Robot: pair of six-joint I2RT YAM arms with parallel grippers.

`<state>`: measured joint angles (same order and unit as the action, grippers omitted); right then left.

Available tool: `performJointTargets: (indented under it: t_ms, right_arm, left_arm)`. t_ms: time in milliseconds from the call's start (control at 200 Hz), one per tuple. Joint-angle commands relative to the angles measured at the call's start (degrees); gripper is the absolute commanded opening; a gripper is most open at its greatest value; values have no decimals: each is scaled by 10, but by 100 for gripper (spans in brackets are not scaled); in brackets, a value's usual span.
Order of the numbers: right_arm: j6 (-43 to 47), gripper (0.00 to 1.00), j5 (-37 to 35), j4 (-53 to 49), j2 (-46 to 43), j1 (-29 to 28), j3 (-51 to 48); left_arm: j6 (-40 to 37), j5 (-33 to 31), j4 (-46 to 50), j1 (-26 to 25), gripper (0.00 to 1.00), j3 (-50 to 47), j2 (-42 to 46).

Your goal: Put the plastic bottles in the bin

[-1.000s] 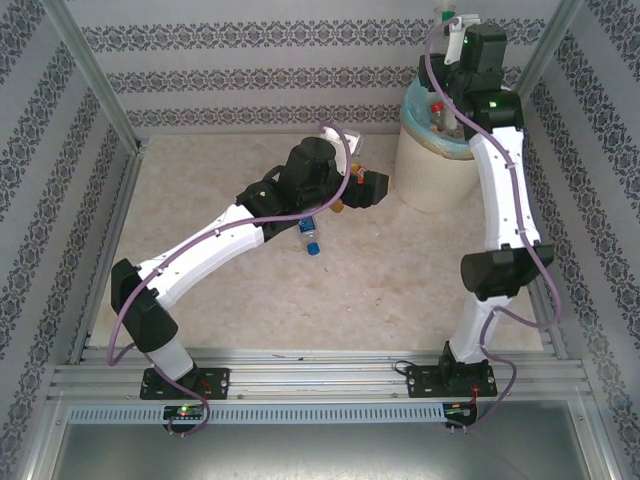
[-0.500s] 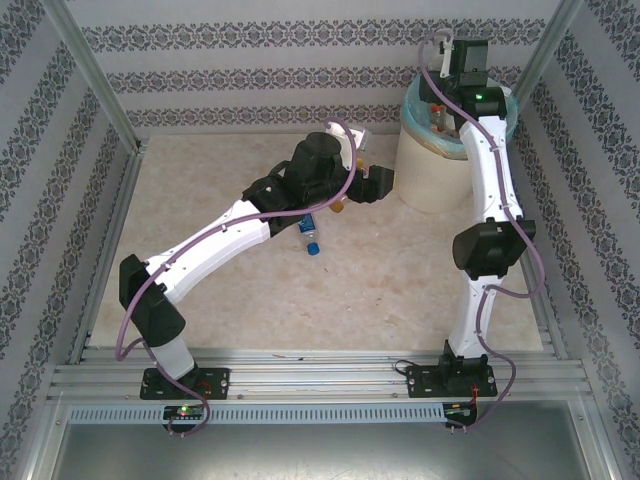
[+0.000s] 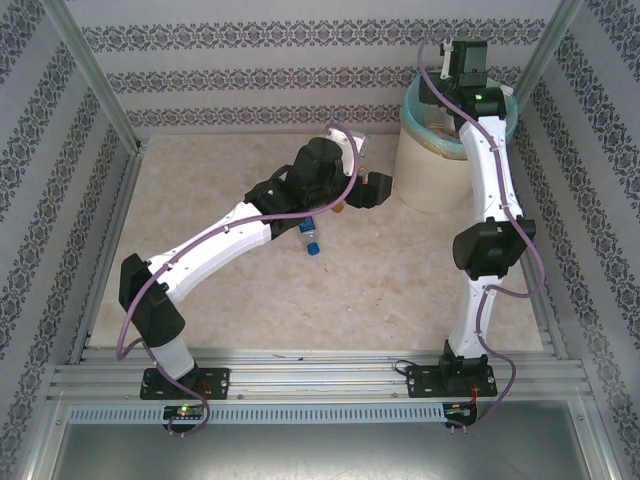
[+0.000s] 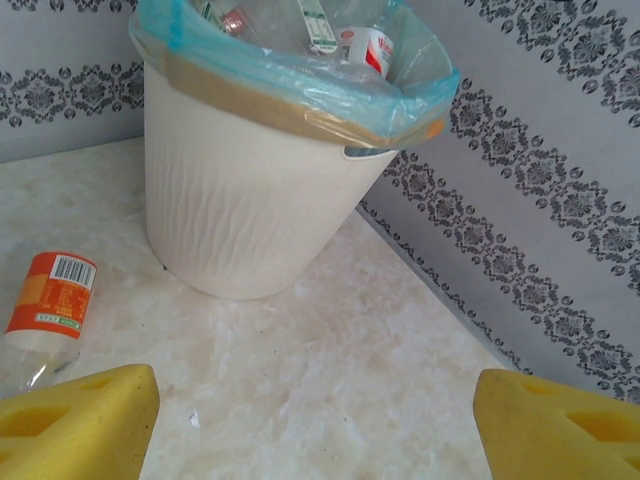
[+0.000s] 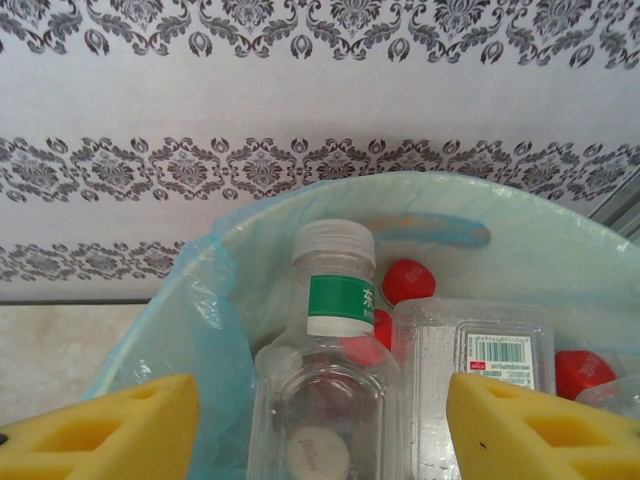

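The bin (image 3: 425,178), cream-white with a blue-green liner, stands at the back right of the table. My right gripper (image 3: 447,92) hangs over its mouth. In the right wrist view this gripper (image 5: 320,430) is open. A clear bottle with a green label and white cap (image 5: 335,290) lies in the bin (image 5: 560,240) between the yellow pads, touching neither. Red caps (image 5: 408,280) show among the other bottles there. My left gripper (image 3: 380,188) is open and empty, high over the table just left of the bin (image 4: 240,200). An orange-labelled bottle (image 4: 45,310) lies to its left. A blue-capped bottle (image 3: 311,238) lies beside the left forearm.
Patterned walls (image 3: 300,70) close in the table at the back and sides, the right wall (image 4: 540,200) running close behind the bin. An aluminium frame rail (image 3: 300,370) crosses the near edge. A clear plastic container with a barcode label (image 5: 490,360) lies in the bin.
The right arm has come down over the bin and its jaws have spread. The green-labelled bottle it held up high now lies in the bin. The left gripper stayed about where it was.
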<state>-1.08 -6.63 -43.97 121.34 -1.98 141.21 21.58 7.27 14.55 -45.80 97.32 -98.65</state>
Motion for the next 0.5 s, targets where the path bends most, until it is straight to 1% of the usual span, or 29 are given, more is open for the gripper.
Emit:
performJointTargets:
  t_ms: [0, 90, 205, 365, 495]
  right_arm:
    - [2, 58, -3, -6, 12, 11, 19]
    - [-6, 51, 18, -37, 50, 19, 53]
    - [-14, 45, 37, -73, 93, 27, 80]
    - [-27, 42, 69, -100, 122, 37, 82]
    - [-35, 41, 90, -102, 104, 37, 86]
  left_arm:
    - [-6, -10, -17, -7, 83, -8, 30]
    - [-4, -14, -19, -7, 83, -16, 33]
    - [1, -17, -23, -7, 83, -26, 35]
    - [5, -19, -22, -7, 83, -35, 37]
    - [1, -22, -15, -7, 83, -30, 39]
